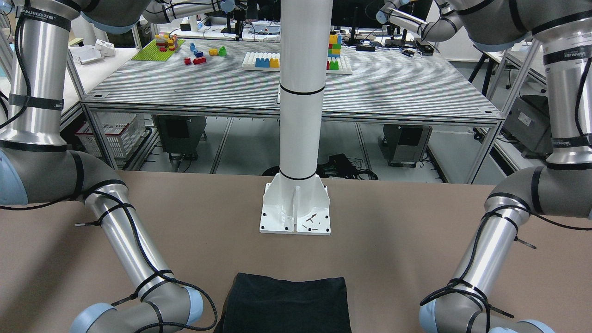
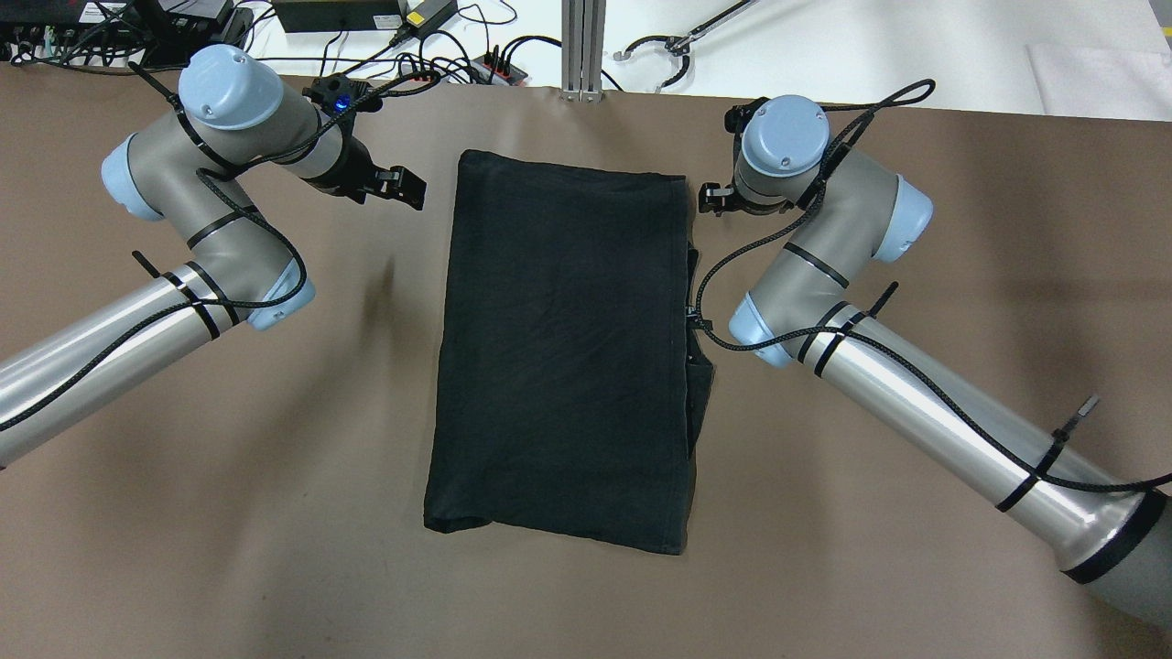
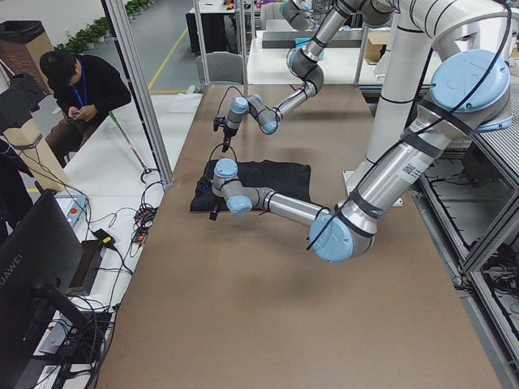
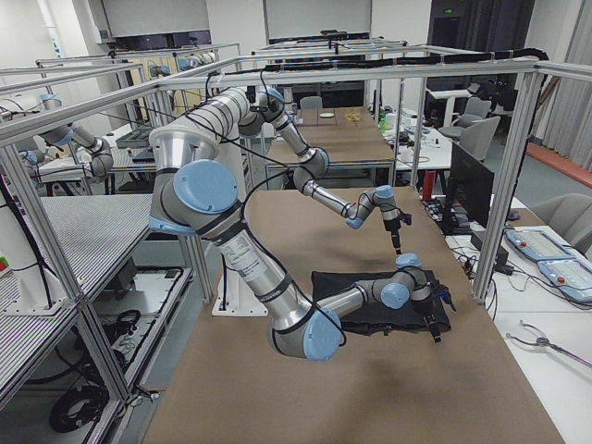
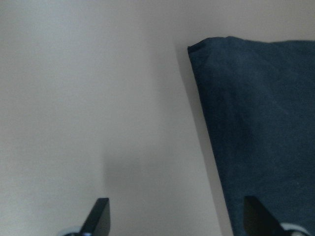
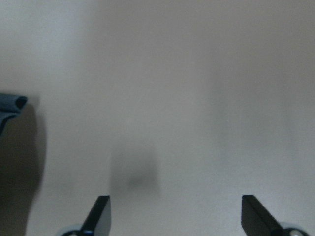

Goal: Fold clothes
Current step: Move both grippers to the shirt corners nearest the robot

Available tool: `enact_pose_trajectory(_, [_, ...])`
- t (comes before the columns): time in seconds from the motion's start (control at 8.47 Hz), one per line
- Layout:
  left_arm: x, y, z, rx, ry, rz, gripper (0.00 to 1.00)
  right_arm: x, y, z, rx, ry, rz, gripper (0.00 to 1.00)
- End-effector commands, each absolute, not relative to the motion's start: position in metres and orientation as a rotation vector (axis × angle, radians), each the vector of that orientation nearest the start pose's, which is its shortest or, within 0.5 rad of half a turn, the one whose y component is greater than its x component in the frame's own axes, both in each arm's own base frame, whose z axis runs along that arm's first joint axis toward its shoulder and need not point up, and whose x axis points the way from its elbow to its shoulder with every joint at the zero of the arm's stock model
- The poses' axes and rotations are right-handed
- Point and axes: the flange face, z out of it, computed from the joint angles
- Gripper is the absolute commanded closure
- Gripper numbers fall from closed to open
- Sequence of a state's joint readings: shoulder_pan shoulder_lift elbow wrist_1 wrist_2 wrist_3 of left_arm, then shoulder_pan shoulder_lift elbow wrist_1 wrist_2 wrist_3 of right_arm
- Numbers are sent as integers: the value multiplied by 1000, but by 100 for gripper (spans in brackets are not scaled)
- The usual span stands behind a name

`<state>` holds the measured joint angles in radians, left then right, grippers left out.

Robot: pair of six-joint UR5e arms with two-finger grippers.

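- Left tool (image 5: 174,216) has its jaws spread wide and nothing between them. It hangs over bare bench (image 2: 275,458), and both fingertips hover just outside the fabric's side hem.
- Right tool (image 6: 174,216) is the same: jaws apart, empty, with only bench surface beneath it.
- The clothes (image 2: 563,348) lie flat between the two tools. The corner nearest the left tool is just ahead of it and to its inner side. The corner nearest the right tool is off to its inner side, barely catching the wrist view's edge.
- It looks like a corner pick on the edge farthest from the robot. The right tool wants to shift inward first, since it isn't over cloth yet.
- To do it well, each tool should drop onto its own corner and pinch every layer there. Then both should rise level and carry the edge over together, so the hem lands square.
- Extra fabric pokes out along the side towards the right tool. I can't tell how many layers are stacked.
- From overhead the right tool is mostly tucked under its wrist.
- The front-facing view cuts the clothes off at the bottom and shows neither tool.
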<state>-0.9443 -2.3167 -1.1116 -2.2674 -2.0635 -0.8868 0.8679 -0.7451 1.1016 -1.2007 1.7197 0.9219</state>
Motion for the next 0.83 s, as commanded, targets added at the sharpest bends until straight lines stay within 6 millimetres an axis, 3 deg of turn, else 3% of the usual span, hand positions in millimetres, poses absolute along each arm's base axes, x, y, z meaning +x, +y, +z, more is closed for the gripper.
enact_pose_trajectory(0.0, [378,-667,301,343,1084,-136,5,-436,-635,295,341,-791,251,6])
enact_pose_trajectory(0.12, [376,-631,298,303,1135,-175,5,-429,-589,297,315,-855,302,6])
enact_pose_trajectory(0.24, [381,-583,296,263,1182,-203,5,-423,-538,289,268,-933,371,7])
enact_pose_trajectory(0.35, [374,-549,291,224,1224,-262,5,-420,-509,283,177,-994,512,7])
enact_pose_trajectory(0.59, [385,-472,282,159,1282,-345,5,-430,-435,268,89,-1076,631,7])
enact_pose_trajectory(0.71, [397,-431,281,138,1300,-364,5,-444,-403,256,89,-1112,734,7])
